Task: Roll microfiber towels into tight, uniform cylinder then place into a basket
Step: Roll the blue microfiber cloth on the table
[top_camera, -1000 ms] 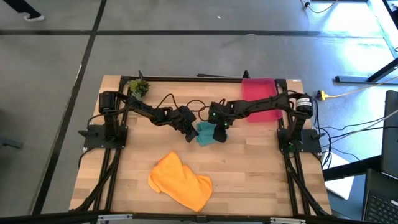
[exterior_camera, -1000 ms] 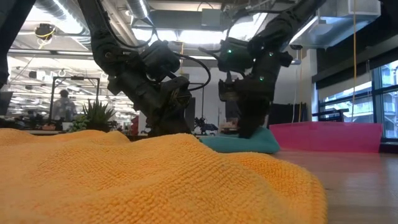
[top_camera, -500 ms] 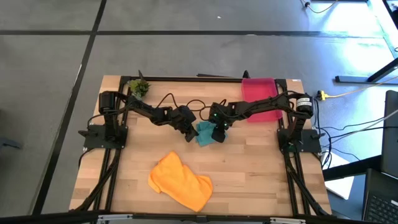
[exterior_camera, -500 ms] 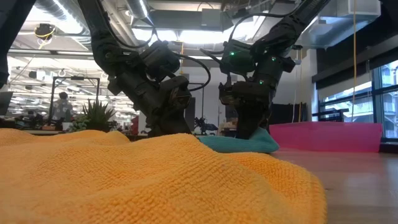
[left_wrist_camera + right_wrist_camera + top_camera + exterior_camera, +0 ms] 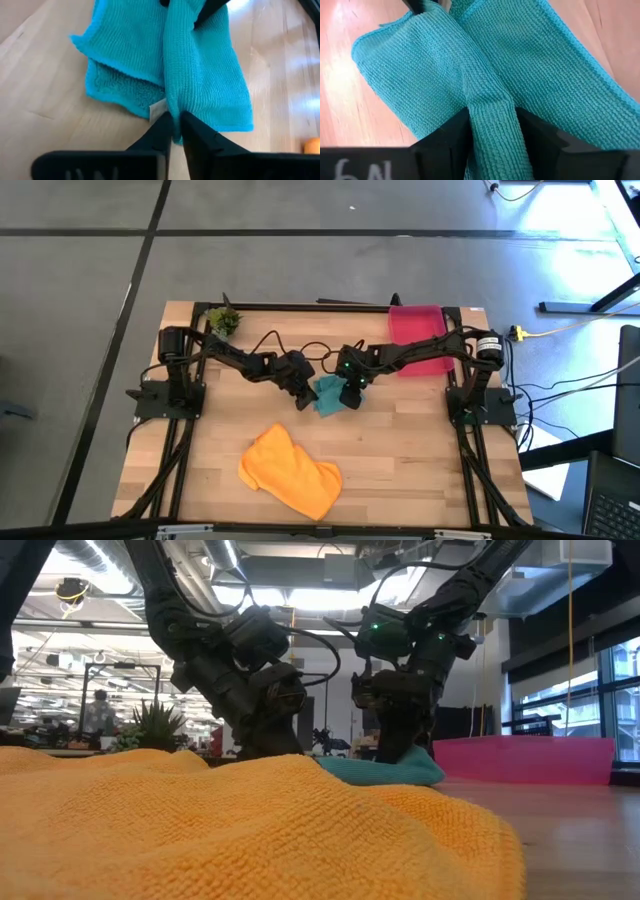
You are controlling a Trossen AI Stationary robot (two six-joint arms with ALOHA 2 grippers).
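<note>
The orange towel [image 5: 290, 472] is lying crumpled near the worktop's [image 5: 420, 455] 6 o'clock edge, untouched; at centre both grippers are at one raised ridge of the teal towel [image 5: 328, 393], the left gripper [image 5: 174, 131] closed at 9 o'clock, the right gripper [image 5: 492, 131] part open at 3 o'clock. Rolling is seemingly just beginning; next the fold needs turning over evenly, the basket [image 5: 418, 338] waiting at 1 o'clock.

Small towel [image 5: 328, 394] mid-worktop [image 5: 420, 450] between both grippers, larger towel [image 5: 288, 471] nearer the front, basket [image 5: 418, 337] rear right, plant [image 5: 224, 320] rear left.
</note>
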